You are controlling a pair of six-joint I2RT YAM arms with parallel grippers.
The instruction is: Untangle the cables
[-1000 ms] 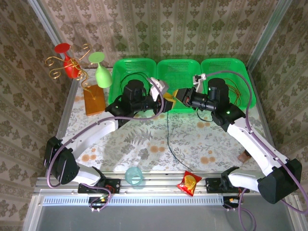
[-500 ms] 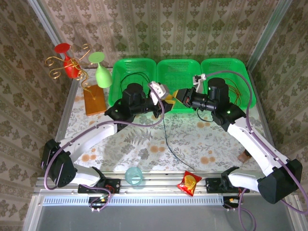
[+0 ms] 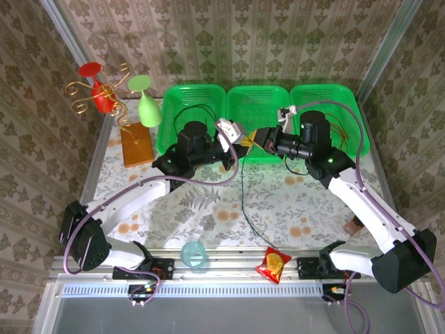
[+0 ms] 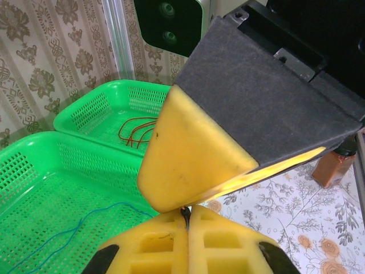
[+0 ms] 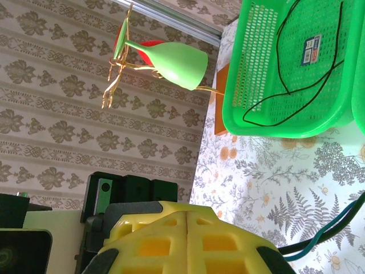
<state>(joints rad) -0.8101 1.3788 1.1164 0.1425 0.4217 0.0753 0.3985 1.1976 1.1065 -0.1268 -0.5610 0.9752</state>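
Sorted cables (image 5: 308,80) lie in the baskets (image 3: 257,89), my left gripper (image 4: 187,214) pinches the last dark cable (image 3: 243,198) mid-frame, right gripper (image 5: 187,220) clenched.

You have bright, even light from above, with soft shadows on the desk (image 3: 208,209); the near fingers (image 4: 154,245) look slightly blurred.

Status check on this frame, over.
Left gripper and right gripper both shut, tip to tip by the middle basket. Dark cable hangs from where they meet; holder unclear. Snack packet near its loose end.
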